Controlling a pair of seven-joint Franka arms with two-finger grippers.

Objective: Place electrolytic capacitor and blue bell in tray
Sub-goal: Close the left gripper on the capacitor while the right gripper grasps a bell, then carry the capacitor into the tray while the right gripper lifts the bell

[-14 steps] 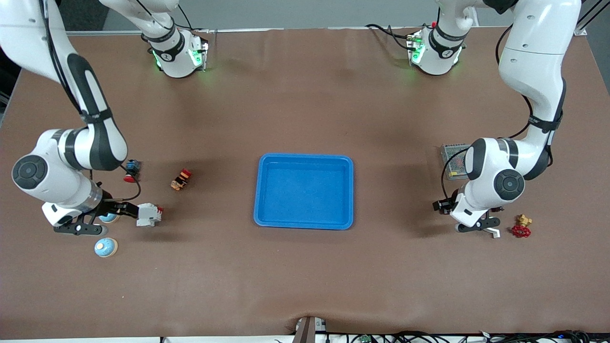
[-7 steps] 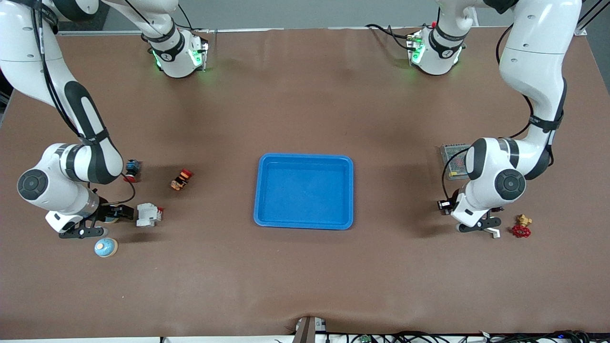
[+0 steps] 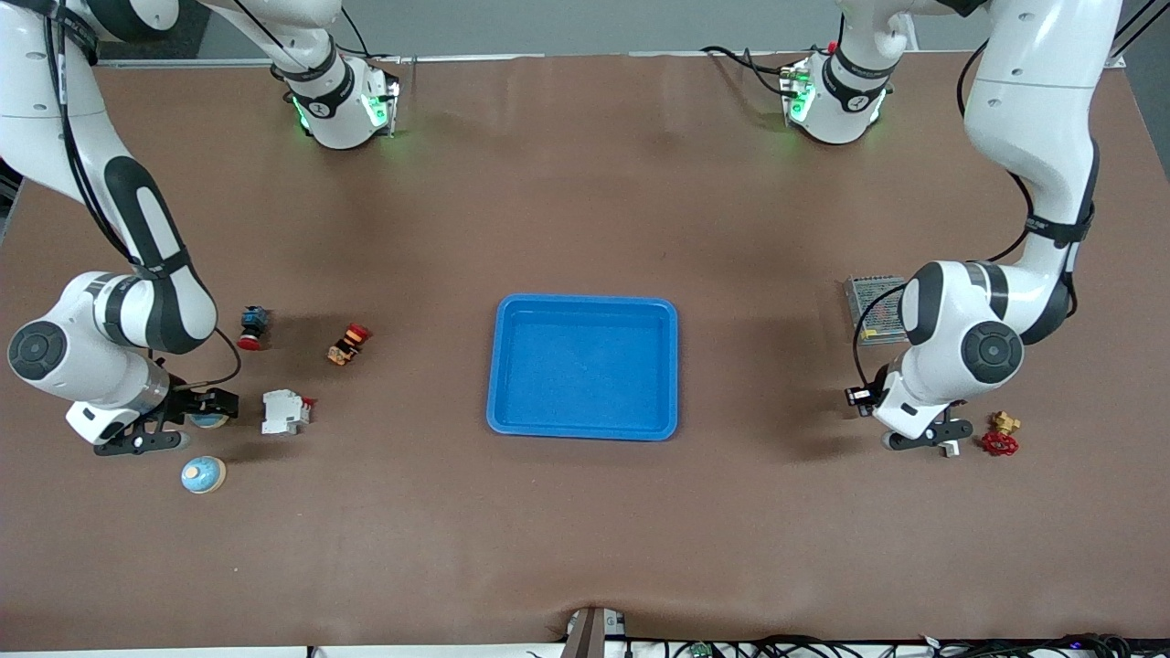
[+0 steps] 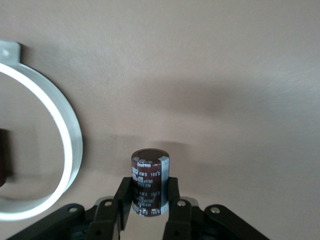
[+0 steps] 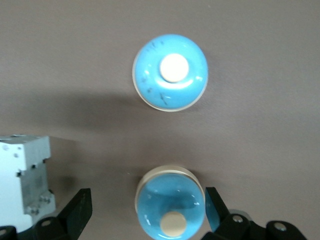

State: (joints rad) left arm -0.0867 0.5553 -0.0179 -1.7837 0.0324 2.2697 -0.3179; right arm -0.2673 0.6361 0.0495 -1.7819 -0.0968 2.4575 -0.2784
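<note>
Left gripper (image 4: 148,212): clamped on the capacitor (image 4: 149,181), lower middle; it could slip out.
Right gripper (image 5: 147,210): apart around one blue bell (image 5: 168,209); could bump the breaker (image 5: 22,177).

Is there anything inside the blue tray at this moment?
The tray is empty: only its bare blue floor shows, fully uncovered. The capacitor sits in the left gripper; neither blue bell is inside.
</note>
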